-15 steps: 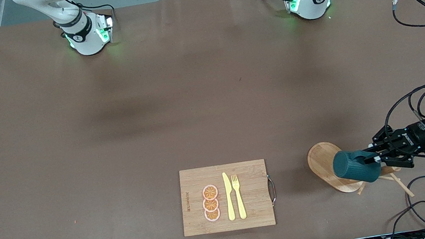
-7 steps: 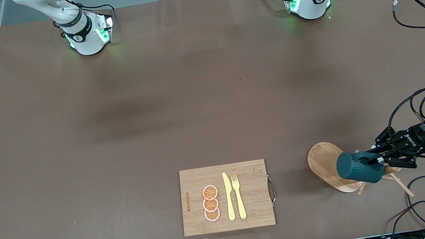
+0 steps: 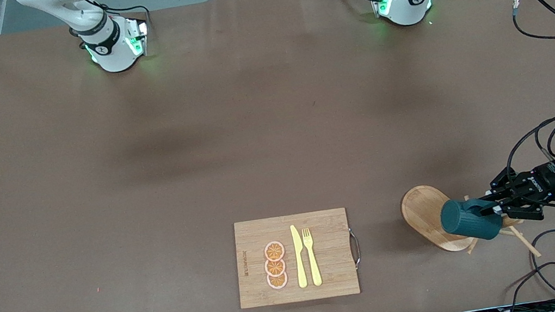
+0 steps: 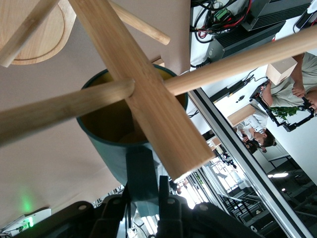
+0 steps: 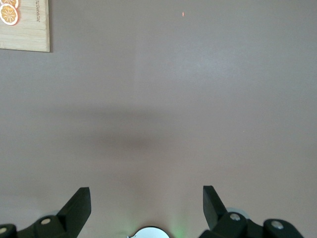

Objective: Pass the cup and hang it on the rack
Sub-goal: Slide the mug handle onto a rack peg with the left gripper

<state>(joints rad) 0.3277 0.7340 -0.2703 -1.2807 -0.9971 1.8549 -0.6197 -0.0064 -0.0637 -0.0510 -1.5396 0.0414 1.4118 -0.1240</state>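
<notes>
Cup [image 3: 469, 218] in left tool [image 3: 490, 207], seemingly against rack [image 3: 429, 215].

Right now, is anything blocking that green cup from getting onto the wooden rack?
Nothing visible does. The left gripper holds the cup by its handle right at the rack, among its pegs.

Teal cup [image 3: 469, 218] tipped sideways over wooden rack [image 3: 429, 216], seemingly against its pegs

Cup [image 4: 119, 148] (gripped, seemingly) against rack [image 4: 143, 99].
</notes>
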